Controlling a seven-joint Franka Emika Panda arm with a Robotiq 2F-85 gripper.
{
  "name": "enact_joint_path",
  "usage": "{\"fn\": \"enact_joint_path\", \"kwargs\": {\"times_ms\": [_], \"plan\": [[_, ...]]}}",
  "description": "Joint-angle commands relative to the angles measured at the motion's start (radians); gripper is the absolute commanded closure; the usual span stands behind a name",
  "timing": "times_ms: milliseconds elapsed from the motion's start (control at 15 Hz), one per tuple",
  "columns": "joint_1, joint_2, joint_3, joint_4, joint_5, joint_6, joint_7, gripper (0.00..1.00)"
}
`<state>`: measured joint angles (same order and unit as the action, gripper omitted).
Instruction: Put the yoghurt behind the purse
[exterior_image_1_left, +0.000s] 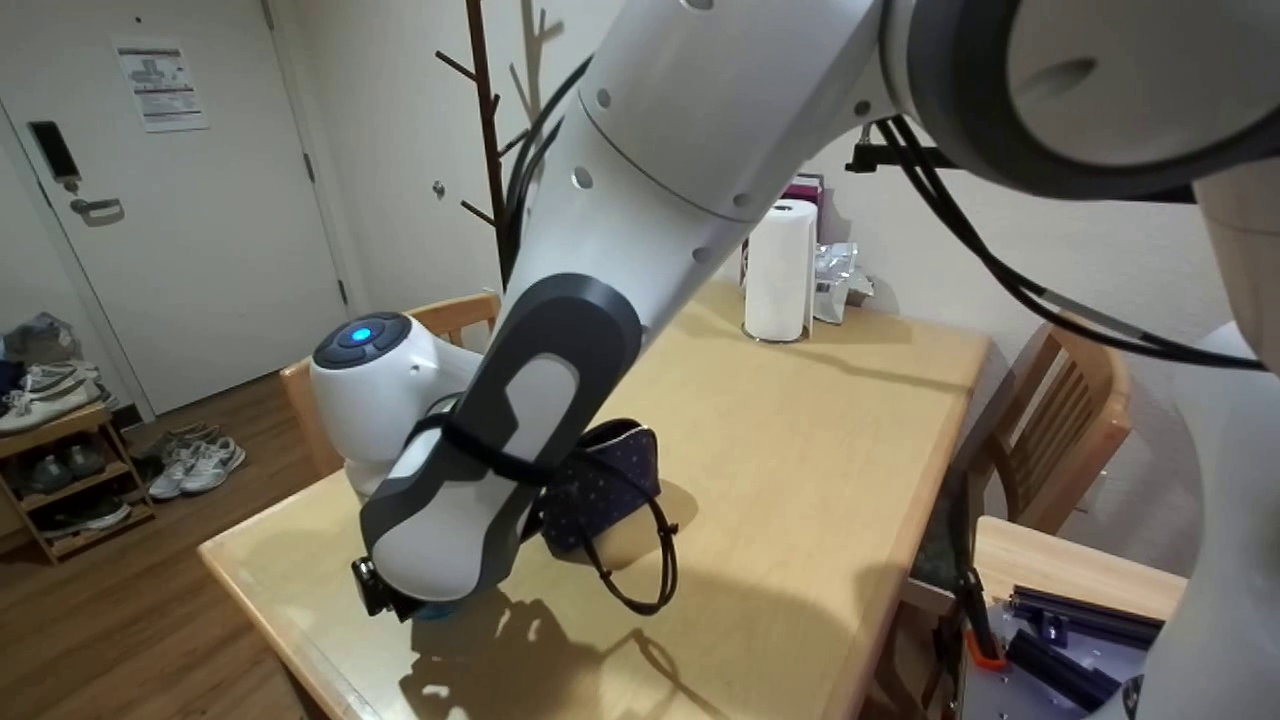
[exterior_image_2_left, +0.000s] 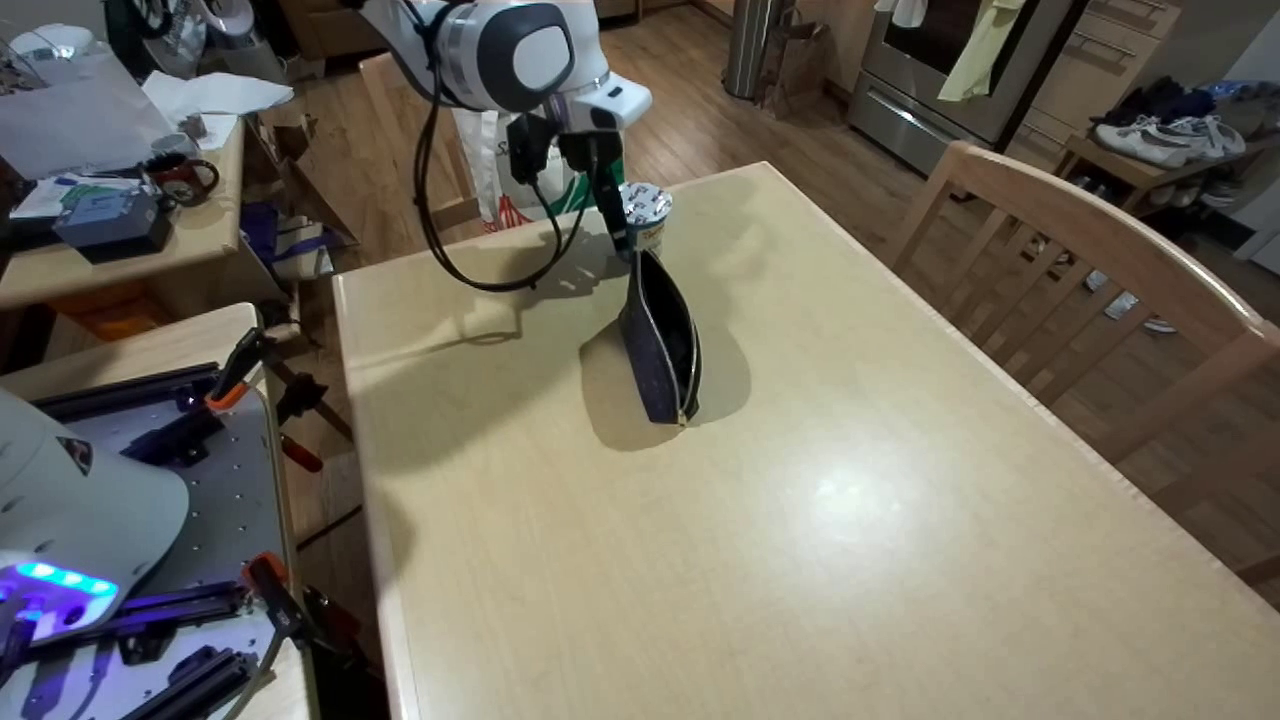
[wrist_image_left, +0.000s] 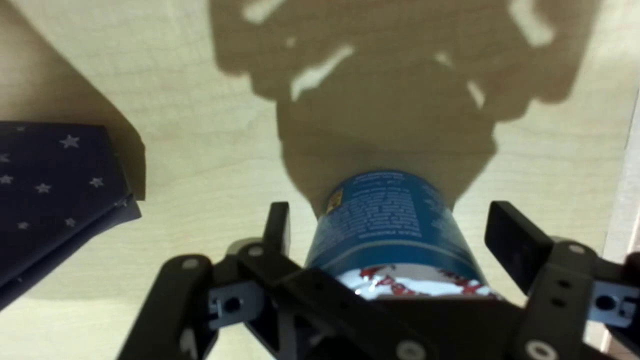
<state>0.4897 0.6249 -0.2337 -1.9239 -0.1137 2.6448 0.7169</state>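
Observation:
The yoghurt, a blue cup with a foil lid, stands upright on the table in the wrist view. In an exterior view its lid and side show near the table's far edge. In an exterior view only a sliver of blue shows below the arm. My gripper is open, with one finger on each side of the cup and a visible gap at both. The dark purse with small stars stands beside the cup, apart from it. The purse also shows in both exterior views, with its zip top open.
The wooden table has an edge close to the cup. A paper towel roll and a silver bag stand at an end of the table. Chairs stand along its sides. A dark cable loop hangs from the arm near the purse.

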Motion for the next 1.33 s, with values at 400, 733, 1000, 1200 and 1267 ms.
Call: {"fn": "enact_joint_path", "kwargs": {"times_ms": [400,733,1000,1200,1267], "plan": [[0.068,0.015,-0.148,0.024,-0.146,-0.008,0.54,0.0],[0.012,-0.001,-0.094,0.018,-0.204,-0.011,0.543,0.0],[0.045,0.029,-0.135,0.045,-0.233,-0.015,0.626,0.0],[0.099,0.053,-0.241,0.076,-0.35,0.0,0.825,0.0],[0.113,0.062,-0.272,0.088,-0.396,-0.001,0.883,0.0]]}}
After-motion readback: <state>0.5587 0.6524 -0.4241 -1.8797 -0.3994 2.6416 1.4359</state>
